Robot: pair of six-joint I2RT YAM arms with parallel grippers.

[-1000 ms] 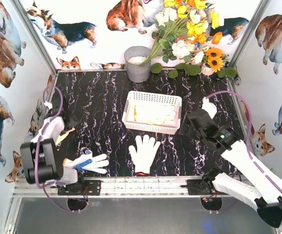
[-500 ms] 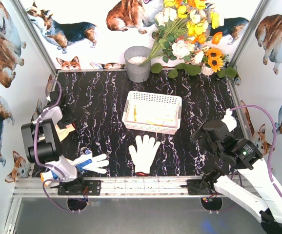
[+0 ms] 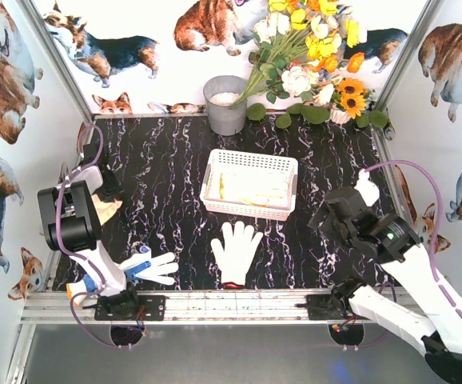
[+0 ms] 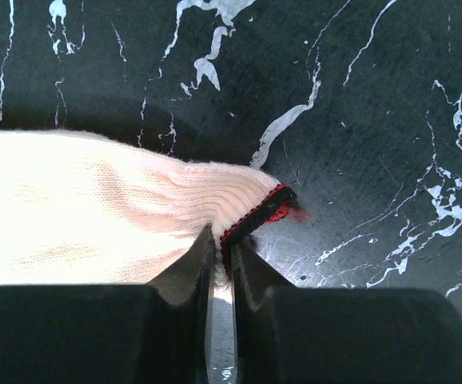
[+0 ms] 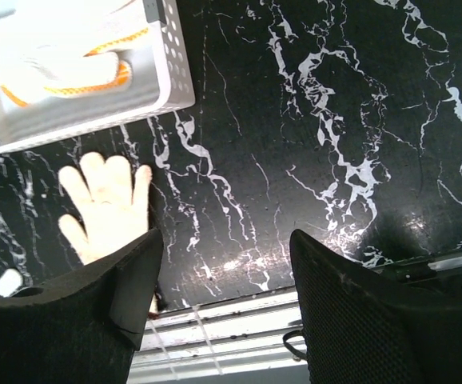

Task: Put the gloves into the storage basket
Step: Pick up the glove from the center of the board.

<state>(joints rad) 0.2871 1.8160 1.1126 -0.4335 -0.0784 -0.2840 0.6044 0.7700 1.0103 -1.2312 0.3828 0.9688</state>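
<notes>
We see a black tabletop (image 3: 167, 160) veined with white. At its middle sits a white storage basket (image 3: 247, 210), and at the far edge a grey bucket (image 3: 225, 108). A plain white glove (image 3: 236, 250) lies just near of the basket, a blue-dotted glove (image 3: 153, 266) near-left, and a cream glove (image 4: 95, 216) by the left edge.
</notes>
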